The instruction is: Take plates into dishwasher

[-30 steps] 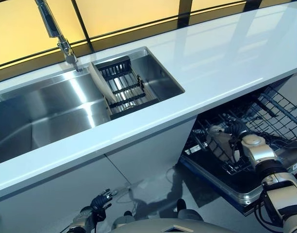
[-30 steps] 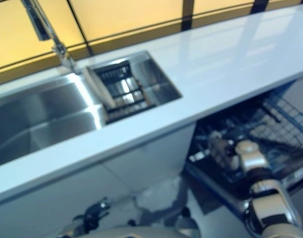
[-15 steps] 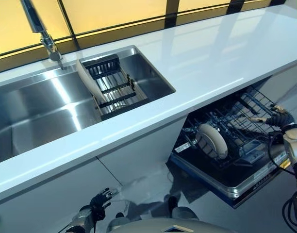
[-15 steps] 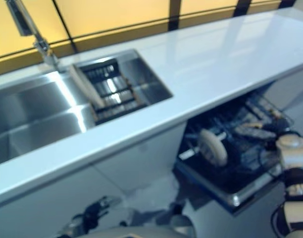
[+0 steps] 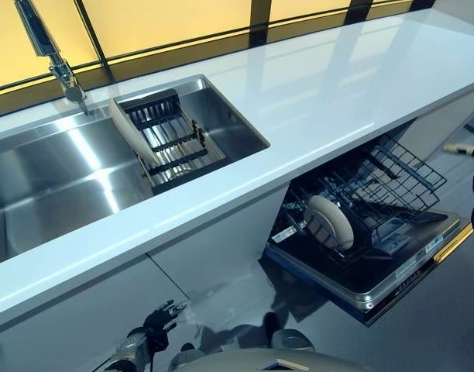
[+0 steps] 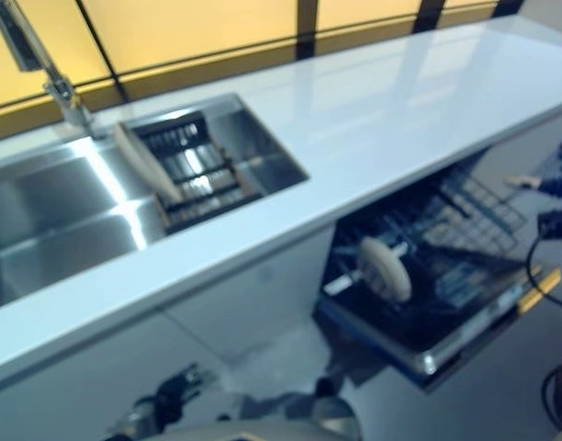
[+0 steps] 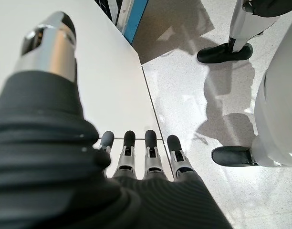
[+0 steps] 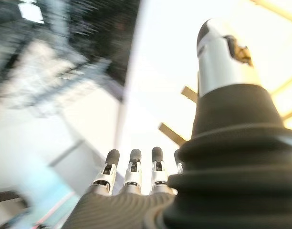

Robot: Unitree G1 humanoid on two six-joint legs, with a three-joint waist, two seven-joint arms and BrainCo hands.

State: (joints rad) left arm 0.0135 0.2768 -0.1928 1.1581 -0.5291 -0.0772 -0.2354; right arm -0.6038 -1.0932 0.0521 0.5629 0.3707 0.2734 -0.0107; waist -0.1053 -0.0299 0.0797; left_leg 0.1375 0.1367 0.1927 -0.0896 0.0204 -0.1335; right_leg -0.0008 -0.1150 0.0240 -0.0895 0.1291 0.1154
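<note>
A white plate (image 5: 328, 221) stands on edge in the lower rack (image 5: 392, 174) of the open dishwasher, under the counter at the right. My right hand (image 5: 463, 148) is at the far right edge, well clear of the rack. In its wrist view the fingers (image 8: 131, 174) are straight and hold nothing. My left hand (image 5: 148, 341) hangs low by the cabinet front, its fingers (image 7: 136, 152) straight and empty. A pale flat dish (image 5: 131, 136) leans on edge against a black drainer (image 5: 175, 139) in the sink.
The steel sink (image 5: 59, 186) with its tap (image 5: 47, 50) is set into the long white counter (image 5: 314, 85). The dishwasher door (image 5: 392, 271) lies folded down over the floor at the lower right. White cabinet fronts (image 5: 221, 248) run under the counter.
My right hand has let go of the plate, left it standing in the rack and drawn back to the right. The camera has also shifted rightward.
</note>
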